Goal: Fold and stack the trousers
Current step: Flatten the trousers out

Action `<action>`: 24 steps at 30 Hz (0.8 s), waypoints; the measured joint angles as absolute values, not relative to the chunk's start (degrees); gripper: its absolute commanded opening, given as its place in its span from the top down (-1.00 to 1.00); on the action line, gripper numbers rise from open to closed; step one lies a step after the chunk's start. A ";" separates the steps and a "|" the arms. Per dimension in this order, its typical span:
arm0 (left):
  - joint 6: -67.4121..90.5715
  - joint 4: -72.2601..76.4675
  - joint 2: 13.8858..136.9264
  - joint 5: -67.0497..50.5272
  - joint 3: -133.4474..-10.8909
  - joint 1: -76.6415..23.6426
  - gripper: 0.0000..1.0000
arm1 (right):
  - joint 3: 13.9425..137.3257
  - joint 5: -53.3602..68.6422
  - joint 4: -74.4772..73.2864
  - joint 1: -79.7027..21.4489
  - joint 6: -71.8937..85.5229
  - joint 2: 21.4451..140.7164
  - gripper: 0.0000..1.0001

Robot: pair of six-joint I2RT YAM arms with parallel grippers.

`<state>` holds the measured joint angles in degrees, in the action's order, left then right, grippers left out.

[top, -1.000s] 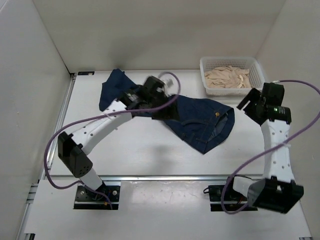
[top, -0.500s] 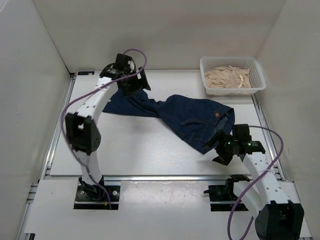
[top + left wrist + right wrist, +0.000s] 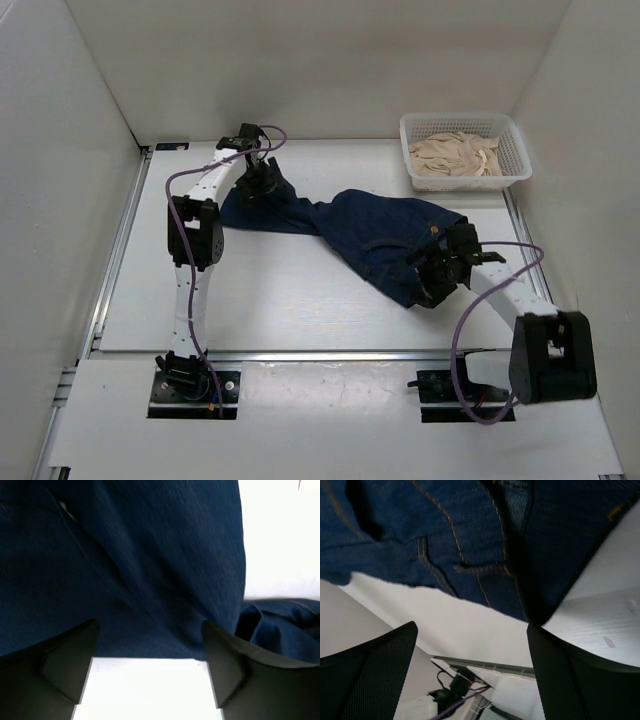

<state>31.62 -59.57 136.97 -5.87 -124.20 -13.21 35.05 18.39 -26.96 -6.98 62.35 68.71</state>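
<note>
Trousers [image 3: 385, 240]: likely limp, weighty denim; pinch the waistband edge, centre right. Left gripper [image 3: 264, 184] and right gripper [image 3: 432, 276] both spread.

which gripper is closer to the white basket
Right. The right gripper is at the waist end of the jeans, on the basket's near side; the left gripper is at the leg end, well off to its left.
</note>
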 measured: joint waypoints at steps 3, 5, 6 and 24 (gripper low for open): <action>32.29 -59.55 138.28 -6.04 -125.69 -12.49 0.43 | 36.82 17.63 -24.64 -9.19 65.87 75.26 -0.74; 32.16 -59.61 138.50 -6.31 -125.73 -12.49 0.80 | 39.13 16.95 -23.59 -10.98 67.31 80.16 -0.51; 32.12 -59.66 138.50 -6.48 -125.73 -12.56 0.80 | 40.71 16.60 -22.96 -11.86 67.85 82.87 -0.18; 32.42 -60.77 129.03 -11.46 -133.38 -6.76 0.80 | 88.14 -4.69 -36.56 -15.29 53.63 85.67 1.00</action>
